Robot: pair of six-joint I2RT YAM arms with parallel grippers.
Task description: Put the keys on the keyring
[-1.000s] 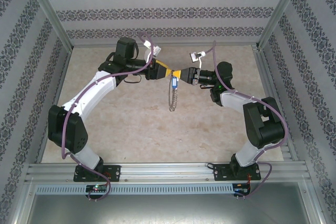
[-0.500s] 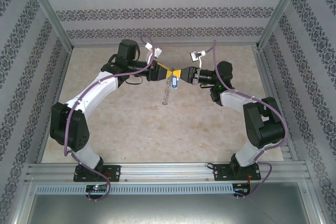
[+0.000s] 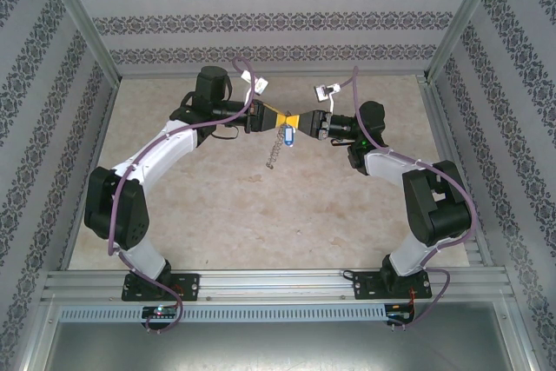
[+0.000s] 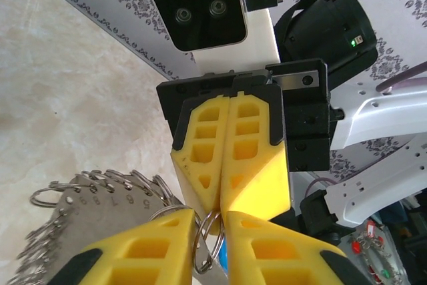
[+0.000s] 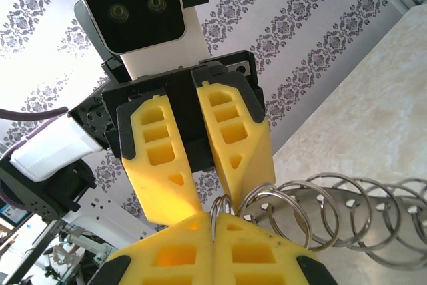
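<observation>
1. Along the near edge, an aluminium rail (image 3: 278, 282) carries both arm bases. The left arm (image 3: 130, 184) and right arm (image 3: 434, 202) bend inward over the beige table (image 3: 226, 223).
2. Past the table's middle, the left gripper (image 3: 285, 117) and right gripper (image 3: 301, 121) face each other, yellow tips almost touching.
3. The right gripper is clenched. In its wrist view its two fingers (image 5: 173, 253) lie flat against each other, and a small split ring (image 5: 221, 209) stands up out of the seam, pinched there.
4. The left gripper's fingers (image 4: 143, 251) are narrowly apart. In the left wrist view that ring's wire runs down through the gap between them. I cannot tell whether the pads press on it or merely flank it.
5. Just beneath the meeting tips hangs the key (image 3: 286, 135), its blue head plain in the overhead view. A sliver of blue also shows low between the left fingers in the left wrist view.
6. The keyring (image 3: 274, 155) trails from the same spot towards the left arm's side, a silvery string of links. Up close it is a grey numbered strip edged with many small wire rings, just beside the fingertips.
7. Farthest back stands the patterned wall (image 3: 278, 23).
</observation>
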